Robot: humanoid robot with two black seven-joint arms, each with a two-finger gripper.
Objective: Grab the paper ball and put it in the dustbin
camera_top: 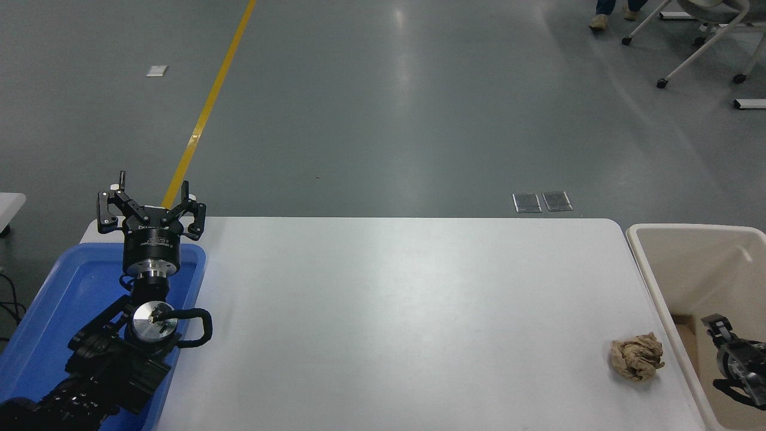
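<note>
— So, where is the paper ball (pixel 637 357) sitting?

— On the white table (pixel 407 299), far over toward the right edge and on the near side. It is a crumpled tan wad, lying by itself, nothing touching it.

— And the dustbin (pixel 664 281)?

— Just beside the table's right edge, a cream bin with a thick rim. The ball lies close to that rim but stays on the tabletop, outside the bin.

— Where is the right gripper (pixel 718 328)?

— At the picture's right edge, over the inside of the bin, a little to the right of the ball and apart from it. Only part of it shows, and I cannot tell whether its fingers are spread or pressed together.

— What about the other arm?

— The left gripper (pixel 151 203) is parked at the lower left, pointing away over the far end of a shallow blue tray (pixel 42 323). Its fingers are spread wide with nothing between them.

— Anything beyond the table?

— Grey floor with a yellow line (pixel 209 105) running across it, and chair legs on wheels (pixel 700 48) at the top right, with a person's feet (pixel 610 15) near them.
</note>
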